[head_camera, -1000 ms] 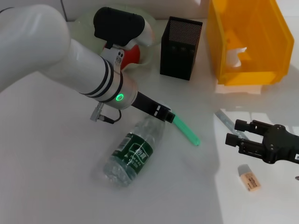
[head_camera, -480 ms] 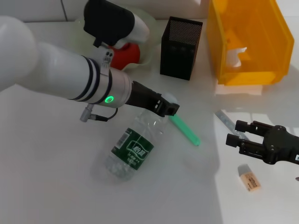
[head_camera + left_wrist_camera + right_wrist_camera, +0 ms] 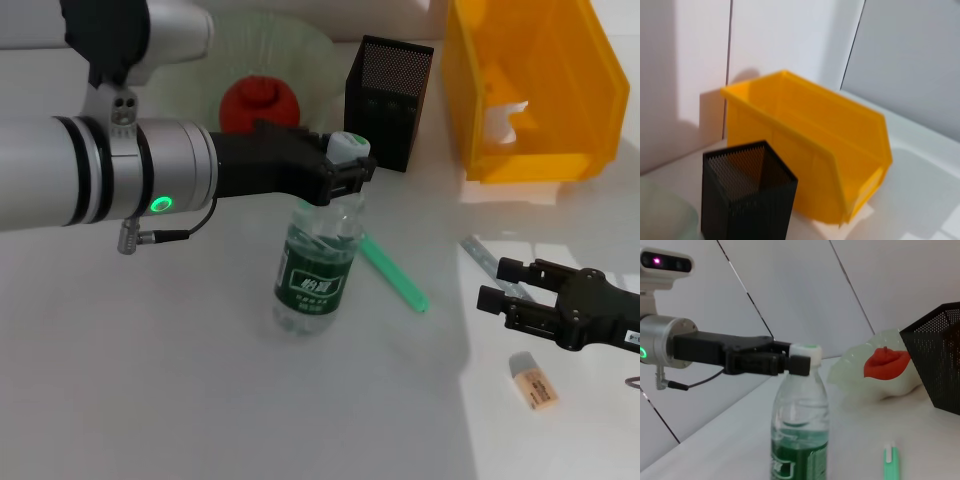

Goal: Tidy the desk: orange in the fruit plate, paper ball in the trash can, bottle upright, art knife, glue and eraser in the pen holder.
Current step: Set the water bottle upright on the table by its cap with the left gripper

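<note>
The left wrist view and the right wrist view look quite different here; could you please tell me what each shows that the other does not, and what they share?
Only the left wrist view shows the trash can, standing right behind the pen holder.

Only the right wrist view shows the bottle still leaning, the left hand closed on the neck just under its cap, the orange lying in the fruit plate, and a green pen-like item lying on the desk.

Both show the black mesh pen holder and the white desk.
</note>
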Tool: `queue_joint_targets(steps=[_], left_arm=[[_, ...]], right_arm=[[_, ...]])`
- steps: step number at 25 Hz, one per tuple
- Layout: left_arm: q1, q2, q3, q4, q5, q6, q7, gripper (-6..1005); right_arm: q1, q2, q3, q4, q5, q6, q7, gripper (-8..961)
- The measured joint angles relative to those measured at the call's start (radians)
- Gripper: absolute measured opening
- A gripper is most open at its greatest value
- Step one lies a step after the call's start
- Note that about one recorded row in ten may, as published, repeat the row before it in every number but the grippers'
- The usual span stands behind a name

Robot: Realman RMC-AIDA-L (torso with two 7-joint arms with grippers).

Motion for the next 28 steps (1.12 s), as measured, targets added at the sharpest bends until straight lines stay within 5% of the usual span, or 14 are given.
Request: queue_joint_targets(steps=[15,19,28], left_arm=[[0.116,0.0,-0.035,-0.073,-0.496,-0.012,0.581,447],[0.116,0.001,-0.035,-0.083,-0.516,-0.012,0.602,447],[0.103,0.001,-0.124,-0.459,-0.997,0.178,1.15,448]], right_arm=[[0.001,0.0,0.003,0.026,0.009,0.003,0.008,683],[0.001,0.0,0.003,0.028,0.009,0.004,0.012,683],[0.001,0.002,0.003,0.028,0.009,0.002,0.025,683]])
